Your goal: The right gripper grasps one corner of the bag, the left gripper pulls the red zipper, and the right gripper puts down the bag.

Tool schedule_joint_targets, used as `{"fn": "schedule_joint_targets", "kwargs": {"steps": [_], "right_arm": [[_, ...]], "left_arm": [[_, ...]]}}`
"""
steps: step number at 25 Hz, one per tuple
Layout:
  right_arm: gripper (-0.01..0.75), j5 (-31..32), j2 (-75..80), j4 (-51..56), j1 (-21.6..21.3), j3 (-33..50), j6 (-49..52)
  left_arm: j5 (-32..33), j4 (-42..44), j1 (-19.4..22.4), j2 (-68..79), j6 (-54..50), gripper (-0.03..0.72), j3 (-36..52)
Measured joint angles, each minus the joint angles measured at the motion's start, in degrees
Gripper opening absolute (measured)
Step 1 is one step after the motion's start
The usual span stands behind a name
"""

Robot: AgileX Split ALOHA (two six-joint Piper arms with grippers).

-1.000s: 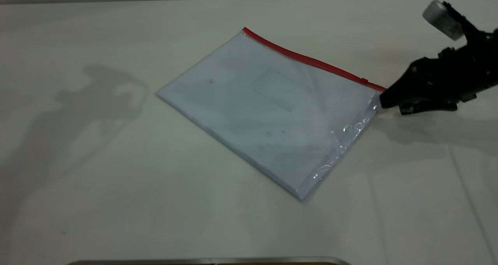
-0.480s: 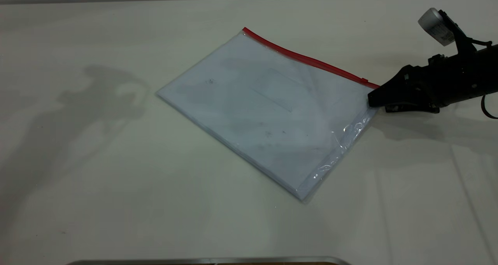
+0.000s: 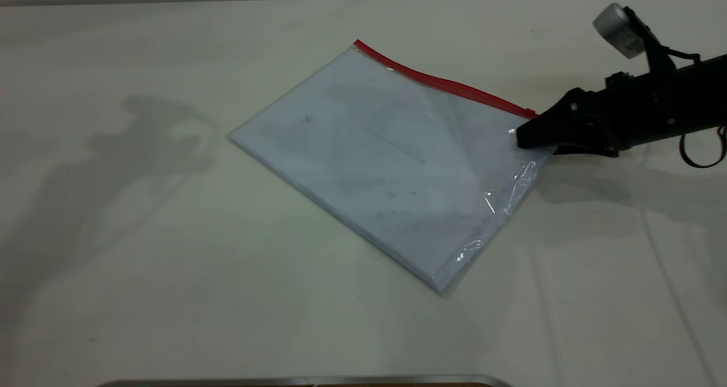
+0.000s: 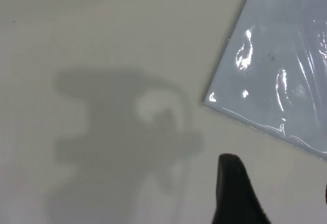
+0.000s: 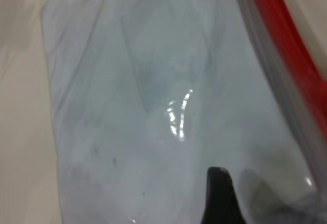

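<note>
The right gripper [image 3: 519, 138] (grip state unclear) reaches over the bag [image 3: 386, 159] at its red-zipper [image 3: 448, 84] corner.

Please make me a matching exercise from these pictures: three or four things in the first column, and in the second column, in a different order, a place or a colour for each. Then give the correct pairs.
Column one:
1. the red zipper
2. the right gripper
3. the bag
4. the left gripper

Column two:
A. lies flat in the middle of the table
B. out of the exterior view, seen only in its own wrist view, above bare table near a bag corner
C. at the bag's red-tipped corner, reaching in from the right
D. runs along the bag's far long edge

Pairs: 1-D, 2-C, 3-A, 4-B
</note>
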Motion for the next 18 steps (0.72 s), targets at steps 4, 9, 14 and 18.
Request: {"fn": "schedule_joint_targets", "kwargs": {"steps": [4,9,14,18], "right_arm": [[0.404,0.0,0.0,0.85,0.5,0.0,-0.91],[0.042,0.73,0.0,0.31,0.5,-0.39,-1.44],[0.034,3.7,0.06,-5.02,0.93,-5.0,-2.43],[0.034,3.93,0.06,-10.69,3.01,-11.38,-2.43]], "left_arm": [[0.04,0.0,0.0,0.0,0.23,0.48,0.0],[0.04,0.0,0.0,0.34,5.62,0.48,0.0],[-0.21,-0.07,0.0,2.87,11.37,0.48,-0.32],[-0.6,-0.2,-0.59,6.64,16.89,0.48,-2.54]]}}
